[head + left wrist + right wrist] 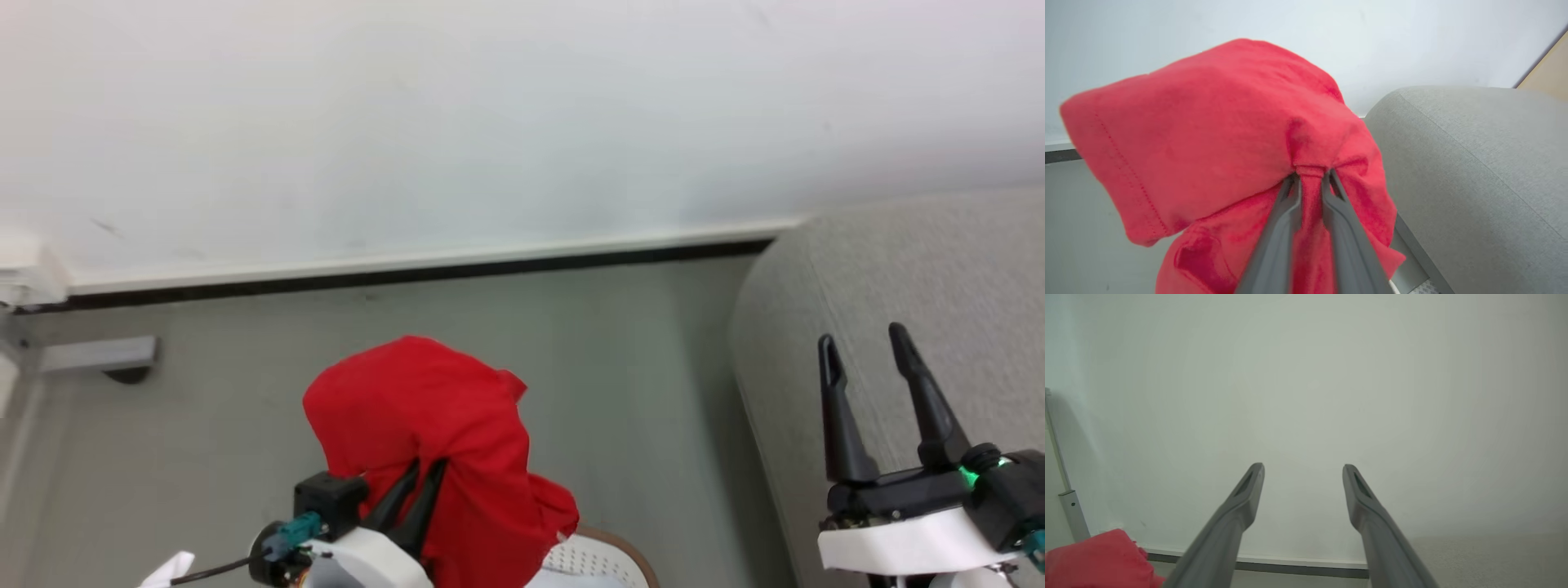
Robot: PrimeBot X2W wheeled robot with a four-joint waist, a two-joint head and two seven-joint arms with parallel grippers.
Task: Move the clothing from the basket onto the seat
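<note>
**Clothing lifted by the left gripper (426, 464); right gripper (861, 335) open and empty.**

At the bottom edge of the head view, the basket (600, 557) shows part of its perforated white wall and brown rim. The lowest folds of the clothing (408, 408) overlap that rim, and contact cannot be confirmed. The left gripper is closed on a pinched fold of the red fabric, with its fingers (1286, 220) nearly together. The rest of the garment drapes over and around them, clear of the floor (612, 367). The right gripper holds its fingers spread apart with nothing between them, over the near edge of the seat (898, 269). The seat lies to the robot's right of the clothing and does not touch it. Beyond both are a dark baseboard (408, 273) and a white wall (490, 122).
</note>
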